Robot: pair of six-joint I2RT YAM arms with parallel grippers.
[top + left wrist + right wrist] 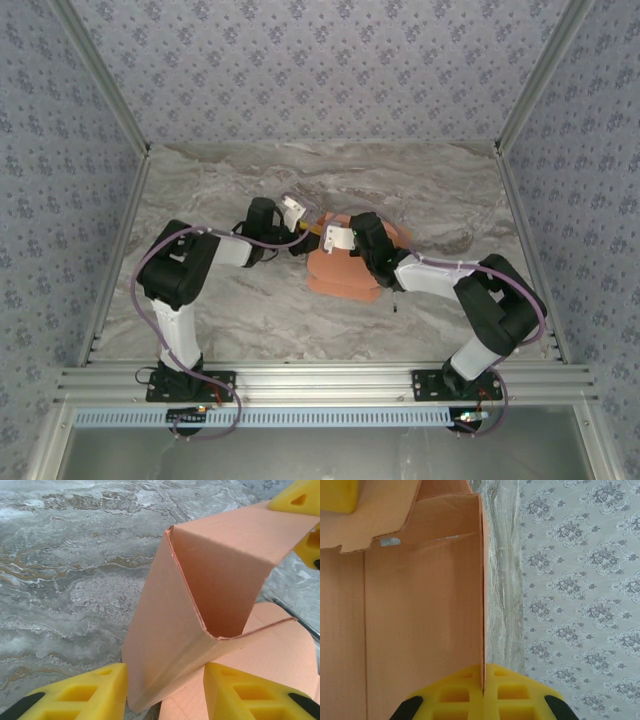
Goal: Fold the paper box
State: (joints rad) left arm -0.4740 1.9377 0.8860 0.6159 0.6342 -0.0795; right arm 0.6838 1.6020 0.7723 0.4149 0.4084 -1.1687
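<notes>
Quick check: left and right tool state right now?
Left tool: part open, holding nothing.
Right tool: shut, pinching a thin edge of the paper box.

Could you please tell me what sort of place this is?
Probably a small robot test booth rather than a home: a marble-look table boxed in by wallpapered panels, with a metal frame along the edges.

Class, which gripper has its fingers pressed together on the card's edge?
The right gripper: it pinches the paper box edge; the left gripper holds its fingers apart.
</notes>
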